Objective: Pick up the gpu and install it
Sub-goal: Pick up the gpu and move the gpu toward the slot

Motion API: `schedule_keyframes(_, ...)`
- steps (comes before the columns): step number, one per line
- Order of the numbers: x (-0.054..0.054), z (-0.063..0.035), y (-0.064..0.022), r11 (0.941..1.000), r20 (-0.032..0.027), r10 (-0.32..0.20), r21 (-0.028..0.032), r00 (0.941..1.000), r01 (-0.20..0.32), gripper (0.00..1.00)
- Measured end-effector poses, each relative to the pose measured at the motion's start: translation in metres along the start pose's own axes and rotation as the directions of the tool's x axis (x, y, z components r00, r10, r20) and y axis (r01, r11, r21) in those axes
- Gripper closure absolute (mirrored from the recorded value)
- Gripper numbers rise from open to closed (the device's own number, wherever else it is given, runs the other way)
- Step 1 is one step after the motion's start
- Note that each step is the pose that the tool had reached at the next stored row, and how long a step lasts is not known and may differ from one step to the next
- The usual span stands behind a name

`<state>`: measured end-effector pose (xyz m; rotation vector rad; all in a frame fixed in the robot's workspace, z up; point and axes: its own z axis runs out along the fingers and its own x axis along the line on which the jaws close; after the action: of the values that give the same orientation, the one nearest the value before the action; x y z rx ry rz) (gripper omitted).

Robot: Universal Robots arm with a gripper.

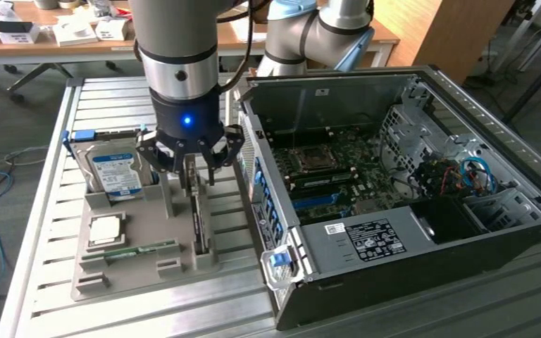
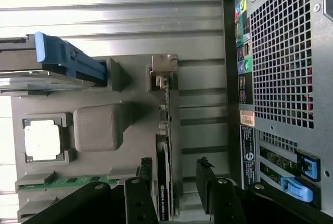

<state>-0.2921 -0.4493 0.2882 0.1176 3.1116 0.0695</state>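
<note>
Over the grey tray (image 1: 153, 218) on the table (image 1: 110, 98), beside the open computer case (image 1: 393, 232), straddles the gpu (image 1: 196, 218) standing on edge with fingers (image 2: 210, 193) spread, gripping nothing. Leaves lifting and installing undone.

I see a slatted metal tabletop (image 1: 110, 98), a cluttered wooden desk (image 1: 40, 45) behind it, grey floor (image 1: 8, 134) and a wooden panel (image 1: 439, 28) beyond.

A slatted metal table (image 1: 158, 313) is seen carrying two things. A grey fixture tray (image 1: 134, 273) is laid on it directly beneath the gripper (image 1: 192, 172), and an open computer case (image 1: 393, 289) is stood just beside the gripper, close against the tray.
</note>
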Motion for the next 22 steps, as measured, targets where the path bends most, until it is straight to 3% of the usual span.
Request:
schedule_keyframes(7, 0.000, 0.0051, -0.0004, 1.0000, -0.0002, 0.000, 0.0002, 1.0000, 0.000, 0.53)
schedule_keyframes(22, 0.002, 0.0075, -0.0113, 1.0000, -0.0001, -0.001, 0.0002, 1.0000, 0.001, 0.53)
